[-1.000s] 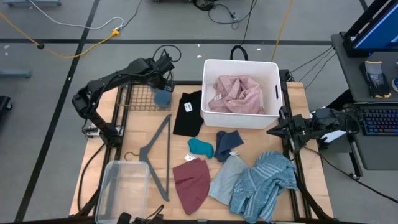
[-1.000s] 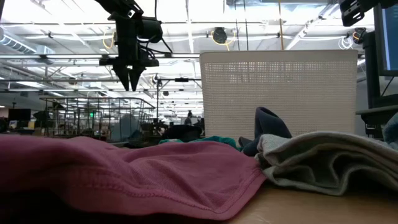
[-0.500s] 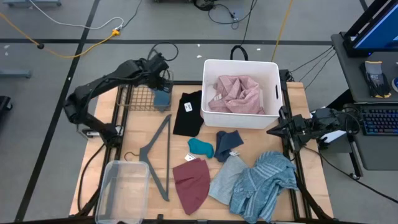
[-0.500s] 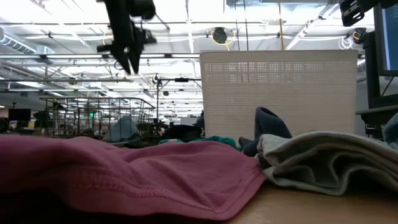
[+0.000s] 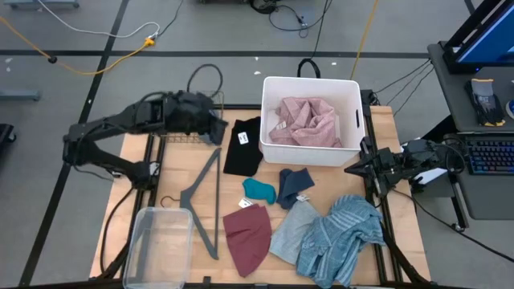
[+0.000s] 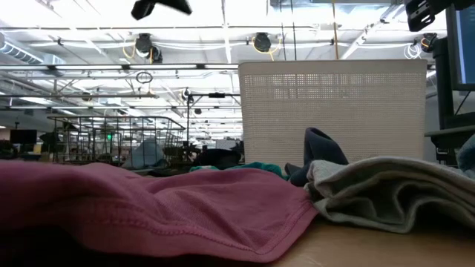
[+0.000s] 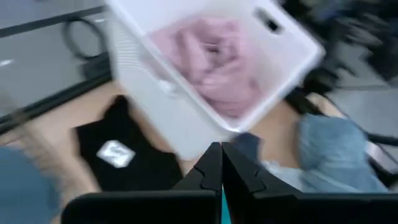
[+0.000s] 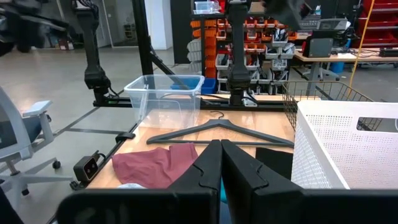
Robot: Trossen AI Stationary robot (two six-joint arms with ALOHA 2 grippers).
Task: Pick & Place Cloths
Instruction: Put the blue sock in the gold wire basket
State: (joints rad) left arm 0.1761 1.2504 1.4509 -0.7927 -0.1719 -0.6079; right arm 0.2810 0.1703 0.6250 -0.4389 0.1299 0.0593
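The pink cloth (image 5: 303,120) lies in the white bin (image 5: 353,120). On the table lie the black cloth (image 5: 243,144), the teal one (image 5: 259,189), the dark blue one (image 5: 295,185), the maroon one (image 5: 247,234), the pale grey-blue one (image 5: 291,233) and the blue striped one (image 5: 341,237). My left gripper (image 5: 217,130) hangs high over the wire basket (image 5: 181,128), left of the black cloth, shut and holding nothing (image 7: 221,149). My right gripper (image 5: 353,168) waits at the table's right edge, shut (image 8: 221,144).
A grey hanger (image 5: 205,201) lies left of the cloths, and a clear plastic container (image 5: 157,241) stands at the near left corner. The white bin takes up the far right of the table. A blurred blue patch (image 7: 18,186) shows beside the black cloth (image 7: 121,155).
My left gripper has risen almost out of the low view's top. It has tipped from pointing down to slanting toward the white bin. Its elbow has swung toward the table's left. The arm now covers the blue cloth seen in the wire basket before.
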